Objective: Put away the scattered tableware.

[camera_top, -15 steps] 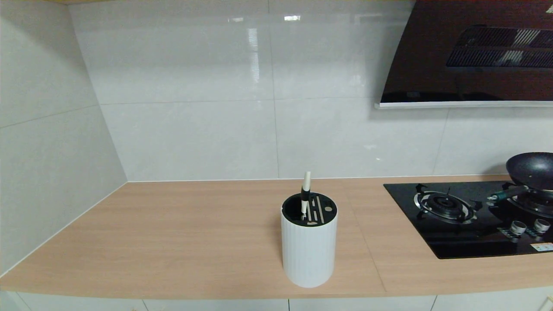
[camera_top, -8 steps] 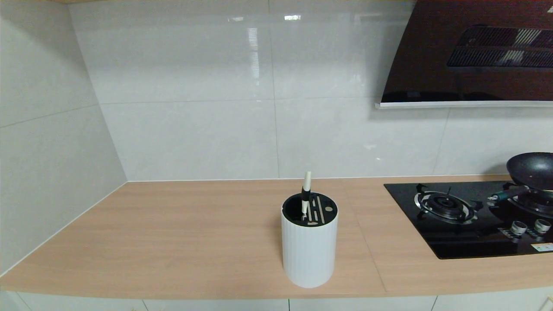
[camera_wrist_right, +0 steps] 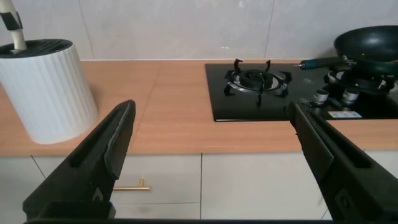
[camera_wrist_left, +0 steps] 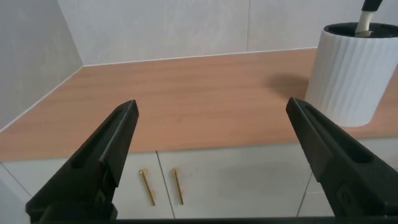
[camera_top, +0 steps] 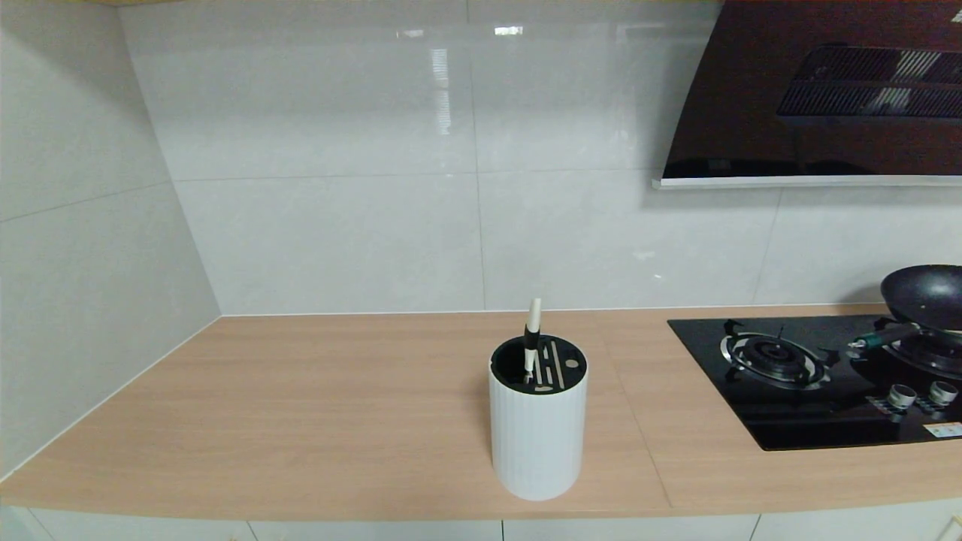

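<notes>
- Fingers [camera_wrist_left: 99, 162] of the left gripper [camera_wrist_left: 210, 104] are spread wide apart with nothing between them. They are dark, matte, flat-sided wedges that narrow toward the tips.
- Left wrist view: the gripper sits in front of the counter's front edge. The counter [camera_wrist_left: 186, 93] is smooth, light wood-grain board. Below it are plain pale cupboard doors with two slim brass bar handles [camera_wrist_left: 144, 186]. A white holder [camera_wrist_left: 351, 74] stands on the counter off to one side. It is a cylinder with fine vertical ribs, and a pale utensil [camera_wrist_left: 367, 15] with a black band sticks up out of its dark top.
- Right wrist view: the right gripper [camera_wrist_right: 211, 107] is also spread wide and grips nothing. Its fingers are the same dark tapered shape. It sits in front of the counter edge, between the ribbed holder and a glossy black glass stove [camera_wrist_right: 273, 93]. The stove carries a round metal burner grate and small silver knobs [camera_wrist_right: 320, 96]. A round dark pan [camera_wrist_right: 370, 43] with a long handle sits on the far burner.
- Head view: the holder stands near the counter's front edge, well apart from the stove. Its black top has narrow slots and one open round well. The utensil stands nearly upright at the well's edge. A shiny, pale tiled wall [camera_top: 338, 188] lies behind, and a glossy dark hood [camera_top: 819, 98] hangs above the stove.
</notes>
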Controlling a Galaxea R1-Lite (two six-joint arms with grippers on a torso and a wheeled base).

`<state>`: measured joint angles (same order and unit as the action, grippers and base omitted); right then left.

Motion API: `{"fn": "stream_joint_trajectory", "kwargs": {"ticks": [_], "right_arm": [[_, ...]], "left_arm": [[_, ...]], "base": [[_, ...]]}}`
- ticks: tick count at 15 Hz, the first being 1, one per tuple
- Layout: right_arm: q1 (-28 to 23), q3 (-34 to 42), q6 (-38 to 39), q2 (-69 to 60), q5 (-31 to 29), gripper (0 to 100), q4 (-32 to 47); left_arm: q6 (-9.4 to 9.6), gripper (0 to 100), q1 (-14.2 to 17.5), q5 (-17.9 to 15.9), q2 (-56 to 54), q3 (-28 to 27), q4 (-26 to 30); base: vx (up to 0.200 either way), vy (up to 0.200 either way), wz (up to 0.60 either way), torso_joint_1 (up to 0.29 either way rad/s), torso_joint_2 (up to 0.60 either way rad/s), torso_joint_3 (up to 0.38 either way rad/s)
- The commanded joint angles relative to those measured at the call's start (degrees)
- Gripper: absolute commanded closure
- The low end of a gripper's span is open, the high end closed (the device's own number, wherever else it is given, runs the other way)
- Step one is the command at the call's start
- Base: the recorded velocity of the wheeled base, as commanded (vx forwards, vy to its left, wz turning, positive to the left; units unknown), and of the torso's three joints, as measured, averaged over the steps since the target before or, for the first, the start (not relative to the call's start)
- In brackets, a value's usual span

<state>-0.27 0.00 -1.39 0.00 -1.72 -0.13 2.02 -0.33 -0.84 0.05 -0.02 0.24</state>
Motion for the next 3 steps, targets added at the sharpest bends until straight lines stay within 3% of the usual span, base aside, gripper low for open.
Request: {"fn": "stream_joint_trajectory", "kwargs": {"ticks": [1, 3], "right_arm": [[0.0, -0.1, 0.0, 0.1, 0.0, 0, 0.1], [0.0, 0.0, -0.1, 0.1, 0.0, 0, 0.1]], "left_arm": [[-0.53, 0, 0.1, 0.1, 0.0, 0.0, 0.1], [-0.53, 0, 0.1, 0.1, 0.0, 0.0, 0.1]], "base": [[0.0, 0.0, 0.0, 0.0, 0.0, 0.0], [0.0, 0.0, 0.0, 0.0, 0.0, 0.0]]}}
